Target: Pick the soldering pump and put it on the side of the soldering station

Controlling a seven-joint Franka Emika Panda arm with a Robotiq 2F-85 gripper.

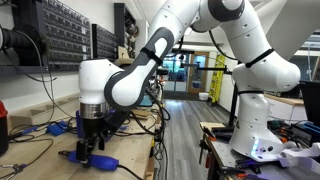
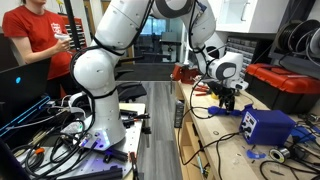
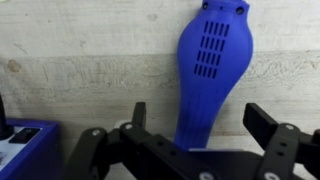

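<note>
Two dark fingers [image 3: 265, 125] of the tool [image 3: 198, 110] stand wide apart in the wrist view and clamp on nothing. Pale wood shows between each of them and the soldering pump [image 3: 210, 60]. The pump lies flat on the wooden tabletop [image 3: 80, 60]. It is a bright-blue body with rows of slotted vents, broad at its far end and tapering toward the tool, and its narrow end runs in between the spread fingers and out of sight behind the tool's body. Whether the fingertips reach down to the level of the pump cannot be told.

At the lower left corner of the wrist view sits a corner of the deep-blue soldering station [image 3: 20, 150], with dark buttons on top, near the pump but not touching it.

In an exterior view the white arm bends low over the tabletop, with the tool [image 1: 88, 150] pointing down and the pump [image 1: 103, 161] just beside it. In an exterior view the tool [image 2: 228, 105] hangs near the boxy station [image 2: 265, 125], among loose cables.
</note>
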